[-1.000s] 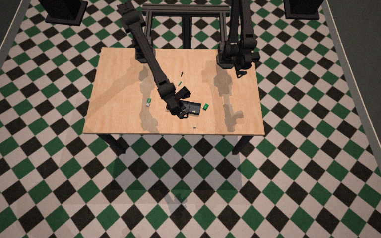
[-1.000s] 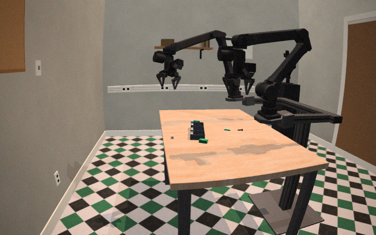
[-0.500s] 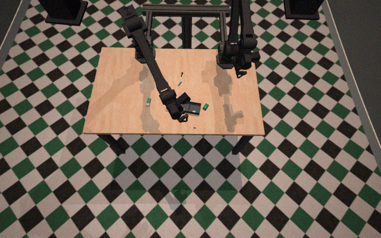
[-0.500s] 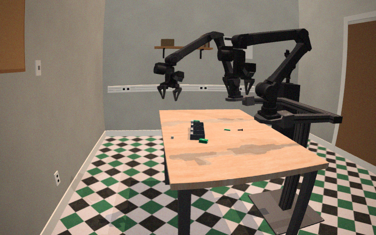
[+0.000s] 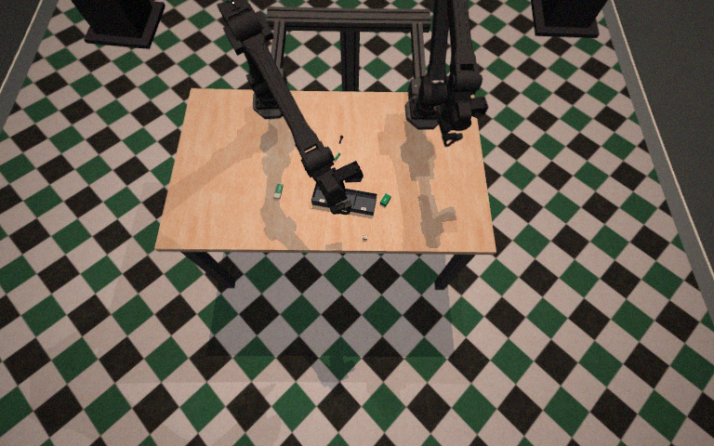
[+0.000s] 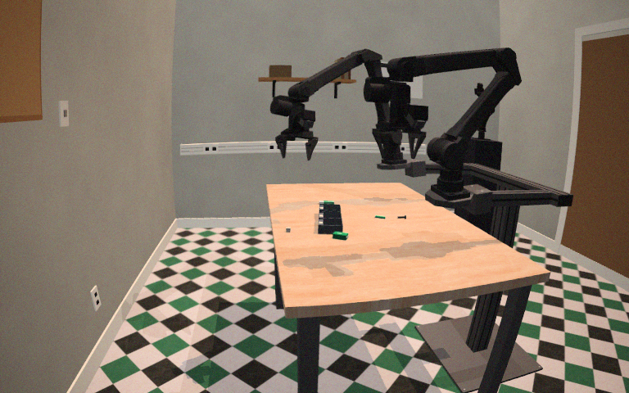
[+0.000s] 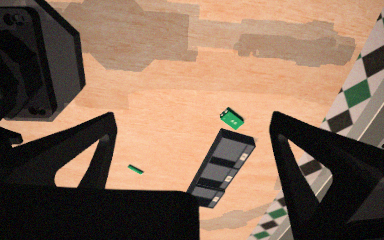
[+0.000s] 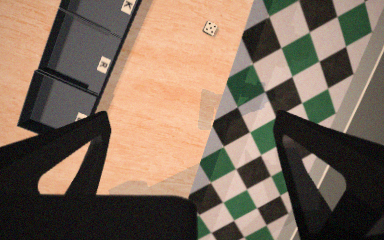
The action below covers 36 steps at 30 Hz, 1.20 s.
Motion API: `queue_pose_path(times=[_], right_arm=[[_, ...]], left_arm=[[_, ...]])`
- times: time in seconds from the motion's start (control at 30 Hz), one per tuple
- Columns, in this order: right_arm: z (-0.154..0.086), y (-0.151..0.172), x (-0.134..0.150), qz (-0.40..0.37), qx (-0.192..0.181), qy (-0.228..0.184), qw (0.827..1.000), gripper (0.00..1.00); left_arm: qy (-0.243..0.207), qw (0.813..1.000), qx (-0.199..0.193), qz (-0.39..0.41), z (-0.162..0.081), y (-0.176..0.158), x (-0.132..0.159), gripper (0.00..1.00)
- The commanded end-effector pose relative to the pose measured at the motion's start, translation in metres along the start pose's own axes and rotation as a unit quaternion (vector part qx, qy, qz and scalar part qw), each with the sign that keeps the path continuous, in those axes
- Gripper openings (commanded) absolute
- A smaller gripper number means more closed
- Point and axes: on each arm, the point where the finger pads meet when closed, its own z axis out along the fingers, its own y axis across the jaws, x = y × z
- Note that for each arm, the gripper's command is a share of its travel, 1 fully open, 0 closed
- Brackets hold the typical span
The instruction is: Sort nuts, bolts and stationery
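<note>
Both grippers are standing wide with nothing between their fingers, and the dark bolt is lying outside the bins.

The small dark bolt [image 5: 341,138] [image 6: 401,217] is resting on the table's far half, its long axis running roughly near to far. The right gripper [image 5: 341,209] [image 6: 296,158] [image 8: 192,120] is hovering toward the near side, so reaching the bolt would mean passing back over the joined black bins [image 5: 365,200] [image 6: 330,229] [image 7: 238,136] [image 8: 116,55]; the left gripper [image 5: 451,139] [image 6: 400,155] [image 7: 193,120] is hanging to the bolt's right. Which is nearer is remaining unclear.
</note>
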Motion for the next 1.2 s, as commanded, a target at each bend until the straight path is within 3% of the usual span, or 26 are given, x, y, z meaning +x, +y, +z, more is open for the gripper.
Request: queue_pose_path(times=[0.0,0.03,0.33,0.4,0.47,0.5,0.53,0.87,0.97,1.17], right_arm=[[0.020,0.016,0.000,0.061,-0.016,0.009,0.998,1.00],[-0.001,0.017,-0.007,0.082,0.002,0.007,0.997,1.00],[-0.004,0.060,-0.011,0.209,-0.017,0.035,0.977,1.00],[-0.004,0.060,-0.011,0.209,-0.017,0.035,0.977,1.00],[-0.004,0.071,-0.012,0.248,-0.016,0.042,0.968,1.00],[0.013,0.077,-0.007,0.256,-0.031,0.052,0.965,1.00],[-0.005,0.080,-0.012,0.272,-0.016,0.047,0.961,1.00],[-0.007,0.115,-0.012,0.396,-0.011,0.073,0.915,1.00],[-0.007,0.115,-0.012,0.405,-0.011,0.075,0.911,1.00],[-0.009,0.147,-0.011,0.491,0.001,0.093,0.866,1.00]], left_arm=[[0.001,1.000,0.002,-0.008,-0.002,0.002,-0.001,1.00],[0.001,1.000,0.002,-0.008,-0.002,0.002,-0.001,1.00],[0.001,1.000,0.002,-0.008,-0.002,0.002,-0.001,1.00],[0.001,1.000,0.002,-0.008,-0.002,0.002,-0.001,1.00],[0.001,1.000,0.002,-0.008,-0.002,0.002,-0.001,1.00],[0.001,1.000,0.002,-0.008,-0.002,0.002,-0.001,1.00],[0.001,1.000,0.002,-0.008,-0.002,0.002,-0.001,1.00],[0.001,1.000,0.002,-0.008,-0.002,0.002,-0.001,1.00],[0.001,1.000,0.002,-0.008,-0.002,0.002,-0.001,1.00],[0.001,1.000,0.002,-0.008,-0.002,0.002,-0.001,1.00]])
